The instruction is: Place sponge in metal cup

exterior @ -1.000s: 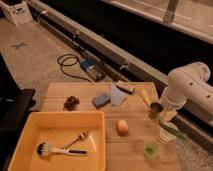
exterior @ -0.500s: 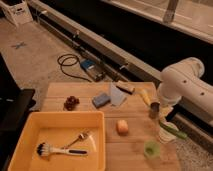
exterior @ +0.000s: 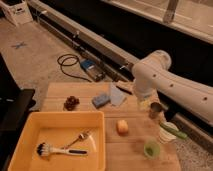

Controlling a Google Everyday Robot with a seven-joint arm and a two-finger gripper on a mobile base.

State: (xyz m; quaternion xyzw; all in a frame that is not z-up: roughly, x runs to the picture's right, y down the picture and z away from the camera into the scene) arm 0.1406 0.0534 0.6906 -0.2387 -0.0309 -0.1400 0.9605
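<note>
Claw (exterior: 144, 102) hangs spread, holding nothing, below the white wrist, just beside the metal cup (exterior: 155, 110) toward the right of the bench (exterior: 125, 150). Nearer sits a yellow tray (exterior: 55, 125). Farther back, the sponge (exterior: 101, 100) lies on the wood beside a pale cloth (exterior: 118, 95), well apart from the cup.
</note>
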